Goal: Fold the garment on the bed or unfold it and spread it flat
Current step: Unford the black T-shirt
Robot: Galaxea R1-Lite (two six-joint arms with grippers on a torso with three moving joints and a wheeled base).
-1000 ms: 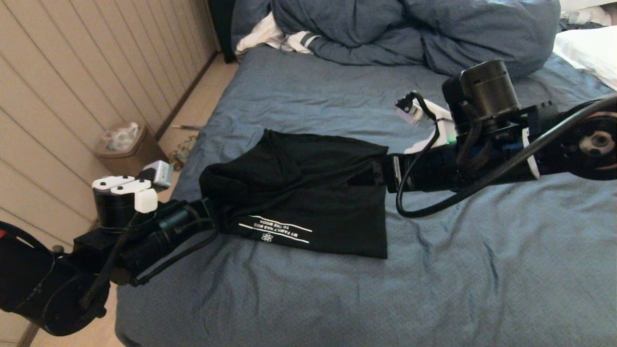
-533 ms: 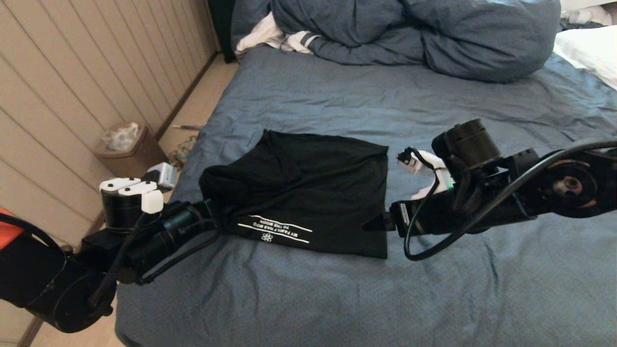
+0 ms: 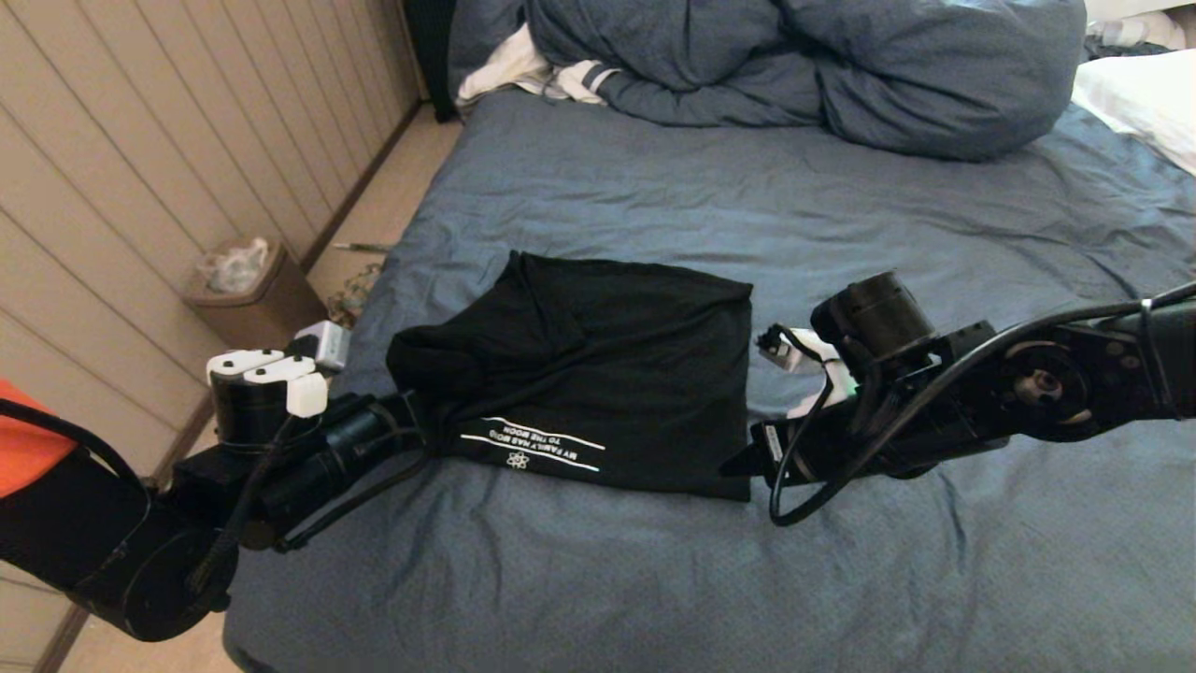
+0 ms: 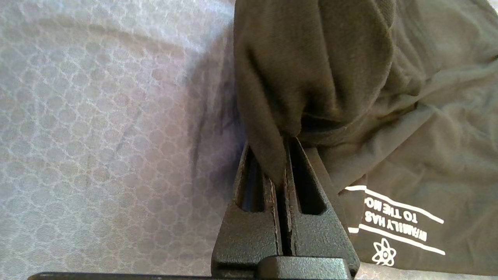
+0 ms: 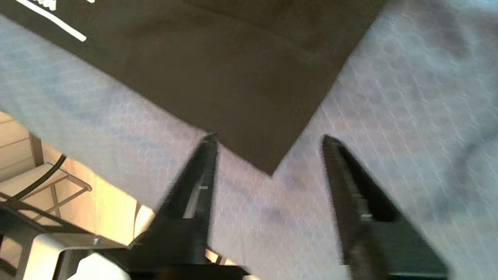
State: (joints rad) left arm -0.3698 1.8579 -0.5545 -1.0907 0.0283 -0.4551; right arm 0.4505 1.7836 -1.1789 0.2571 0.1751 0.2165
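The black T-shirt (image 3: 598, 374) lies folded into a rough rectangle on the slate-blue bed (image 3: 654, 196), with white lettering (image 3: 542, 447) showing near its front edge. My left gripper (image 3: 419, 425) is shut on a bunched fold at the shirt's left end; in the left wrist view the fabric (image 4: 311, 77) is pinched between the jaws of that gripper (image 4: 281, 155). My right gripper (image 3: 733, 460) hovers open at the shirt's near right corner (image 5: 268, 167), which lies just ahead of this gripper (image 5: 268, 138) and between its fingers, not gripped.
A bunched blue duvet (image 3: 804, 65) and a white cloth with dark stripes (image 3: 551, 75) lie at the head of the bed. A white pillow (image 3: 1140, 93) is at the far right. A brown bin (image 3: 248, 290) stands on the floor left of the bed.
My right arm has swung down and toward me, from the shirt's far right edge to its near right corner. The left arm has barely shifted and still holds the fabric.
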